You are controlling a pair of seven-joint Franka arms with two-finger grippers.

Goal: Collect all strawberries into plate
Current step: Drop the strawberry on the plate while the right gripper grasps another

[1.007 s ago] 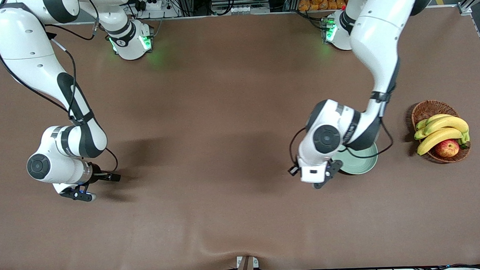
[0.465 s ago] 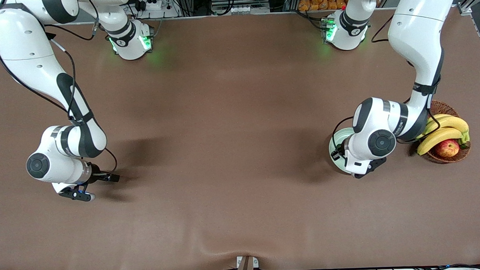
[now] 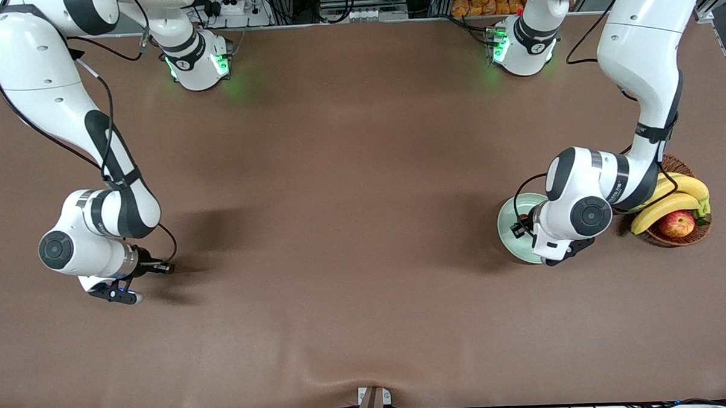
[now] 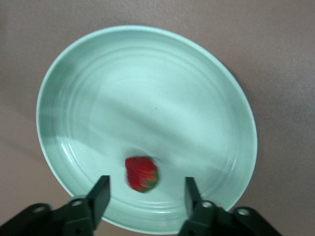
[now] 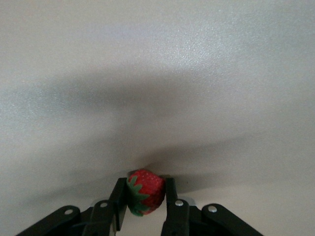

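Observation:
The pale mint-green plate (image 3: 510, 235) sits near the left arm's end of the table, partly covered by the left wrist. My left gripper (image 4: 146, 186) hovers over the plate (image 4: 147, 64) with its fingers open. One strawberry (image 4: 141, 173), red with a green top, shows against the plate's floor near the rim and touches neither finger. At the right arm's end of the table, my right gripper (image 3: 121, 294) is low at the cloth. In the right wrist view it (image 5: 145, 191) is shut on a second strawberry (image 5: 150, 183), which is hidden in the front view.
A brown wicker basket (image 3: 650, 162) stands beside the plate, toward the left arm's end. It holds bananas (image 3: 671, 196) and a red-yellow apple (image 3: 676, 223). The left arm's elbow hangs over the basket's rim. Brown cloth covers the table, with a wrinkle near its front edge.
The left arm swung toward the basket until its gripper was over the plate, then opened and let the strawberry go. The right gripper closed on its strawberry without shifting place.

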